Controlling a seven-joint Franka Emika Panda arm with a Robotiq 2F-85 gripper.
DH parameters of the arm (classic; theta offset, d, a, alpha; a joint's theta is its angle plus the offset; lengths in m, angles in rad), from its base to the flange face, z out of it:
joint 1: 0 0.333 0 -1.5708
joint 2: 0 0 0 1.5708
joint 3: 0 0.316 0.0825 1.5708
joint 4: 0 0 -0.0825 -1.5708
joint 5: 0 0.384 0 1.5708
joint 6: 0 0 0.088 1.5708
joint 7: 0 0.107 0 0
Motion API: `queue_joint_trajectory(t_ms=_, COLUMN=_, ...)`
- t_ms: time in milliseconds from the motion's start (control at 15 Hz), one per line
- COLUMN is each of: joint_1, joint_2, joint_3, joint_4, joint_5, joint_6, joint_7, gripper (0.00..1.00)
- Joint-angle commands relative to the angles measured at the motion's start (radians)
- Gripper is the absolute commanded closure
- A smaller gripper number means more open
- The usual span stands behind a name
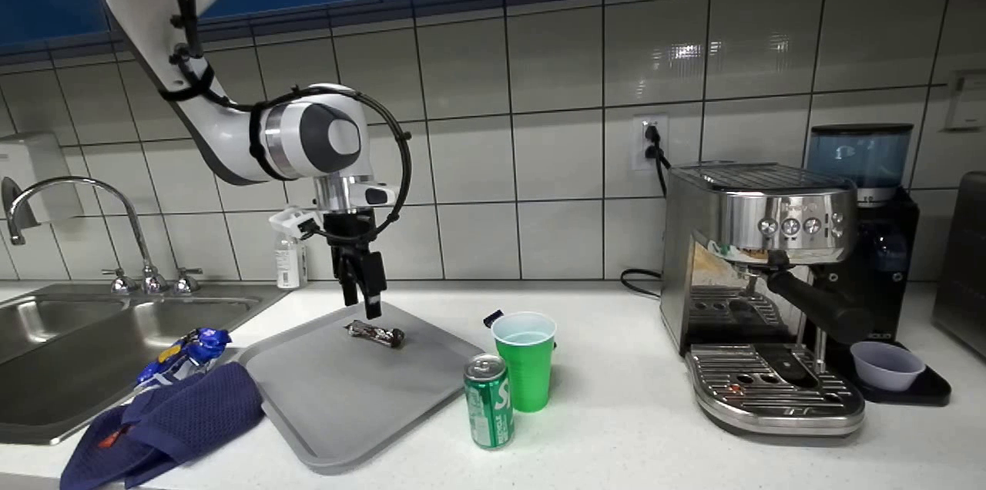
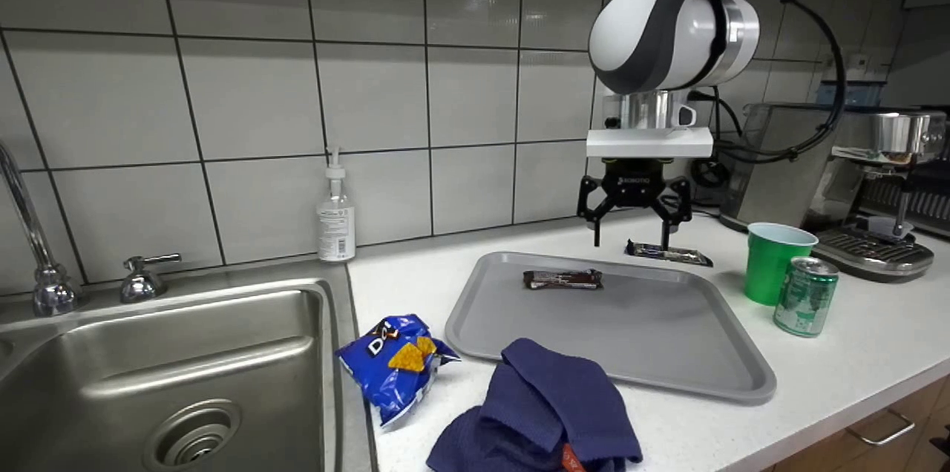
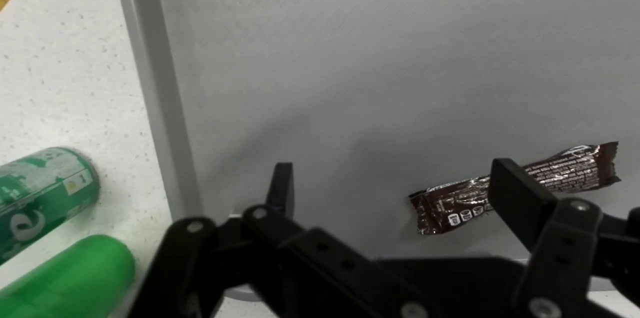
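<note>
- Presently, your Robotiq gripper (image 2: 631, 244) hangs above the serving tray (image 2: 660, 342), jaws apart.
- Wrist view: snack bar (image 3: 462, 202) at the gripper's three o'clock, soda can (image 3: 47, 193) at nine.

You get "ROBOTIQ" on the gripper (image 2: 631, 238), "RECYCLE" next to a big white "S" on the green can (image 1: 489, 403), and "Do", rest illegible, on the blue chip bag (image 2: 398, 364), all in exterior views. Pump bottle (image 2: 336, 223): you see barcode, unreadable fine print. Brown wrapper (image 3: 457, 204) print, coffee machine (image 1: 739, 297) badge: too small for you.
</note>
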Motion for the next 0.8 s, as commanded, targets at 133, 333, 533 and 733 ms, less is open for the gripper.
queue_joint_trajectory(t_ms=133, joint_1=0.024, joint_2=0.107, joint_3=-0.006, joint_4=0.132, joint_5=0.022, joint_6=-0.073, joint_7=0.144, gripper=0.0)
queue_joint_trajectory(t_ms=333, joint_1=0.027, joint_2=0.148, joint_3=-0.005, joint_4=0.175, joint_5=0.035, joint_6=-0.086, joint_7=0.193, gripper=0.0)
queue_joint_trajectory(t_ms=533, joint_1=0.031, joint_2=0.189, joint_3=-0.003, joint_4=0.217, joint_5=0.054, joint_6=-0.084, joint_7=0.235, gripper=0.0)
queue_joint_trajectory(t_ms=733, joint_1=0.035, joint_2=0.223, joint_3=-0.001, joint_4=0.253, joint_5=0.079, joint_6=-0.087, joint_7=0.266, gripper=0.0)
